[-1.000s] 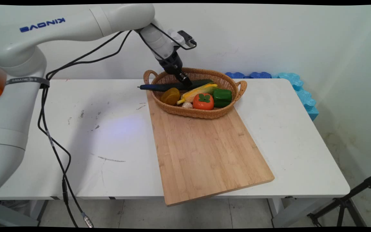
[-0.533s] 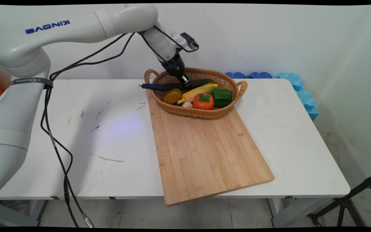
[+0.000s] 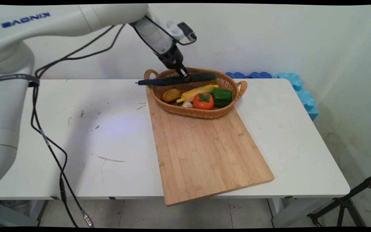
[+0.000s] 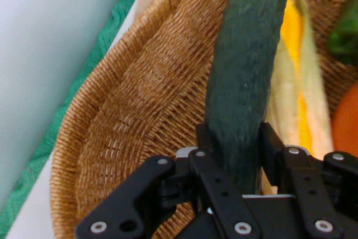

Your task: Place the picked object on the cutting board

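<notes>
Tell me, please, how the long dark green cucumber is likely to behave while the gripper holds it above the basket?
The cucumber probably stays stiff: it juts out level on both sides of the gripper without sagging. Clamped near its middle, it seems balanced, though its length might let it pivot between the fingers. Its rough skin likely resists slipping over the basket.

Basket [image 3: 198, 112]: woven wicker, ribbed. Cucumber [image 4: 246, 76] above it: dark green, matt, pebbled skin. Pincer [image 4: 235, 152]: black matt plastic, metal rivets. Board [image 3: 204, 151] beneath basket: pale smooth wood.
</notes>
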